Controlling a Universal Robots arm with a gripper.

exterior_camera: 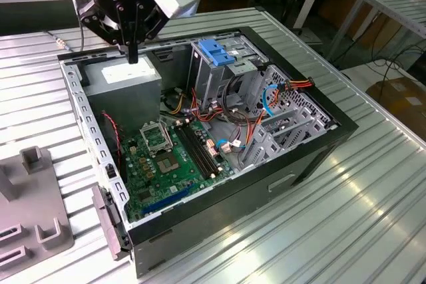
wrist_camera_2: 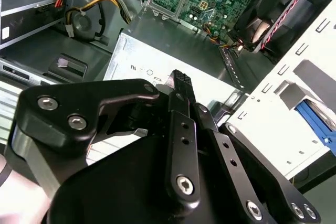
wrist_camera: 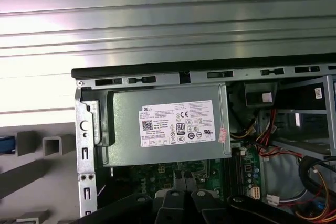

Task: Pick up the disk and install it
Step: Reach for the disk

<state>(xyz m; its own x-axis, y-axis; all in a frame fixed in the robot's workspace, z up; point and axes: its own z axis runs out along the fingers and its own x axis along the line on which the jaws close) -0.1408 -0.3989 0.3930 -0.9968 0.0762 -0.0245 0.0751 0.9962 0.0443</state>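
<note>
Clock bearings taken on the exterior view, case centre as dial.

- Open computer case (exterior_camera: 313,154) lies on its side on a slatted metal table (exterior_camera: 373,224).
- Gripper (exterior_camera: 133,56) hangs at 11 o'clock, fingers pointing down over the grey power supply (exterior_camera: 130,84). It is just above the supply and not touching.
- In both wrist views the gripper (wrist_camera_2: 181,77) (wrist_camera: 184,178) has its fingertips pressed together with nothing between them.
- White sticker (wrist_camera: 177,123) on the supply faces up.
- Green motherboard (exterior_camera: 166,157) at 7 o'clock inside the case.
- Metal cage with blue top (exterior_camera: 216,51) stands at 12 o'clock.
- Grey fixture (exterior_camera: 33,224) sits outside the case at 8 o'clock.
- Disk: a blue plastic edge (wrist_camera_2: 313,116) (wrist_camera: 4,144) shows at that fixture, beyond the case wall. Cannot tell whether it is the disk's bracket, as no metal face is visible.
</note>
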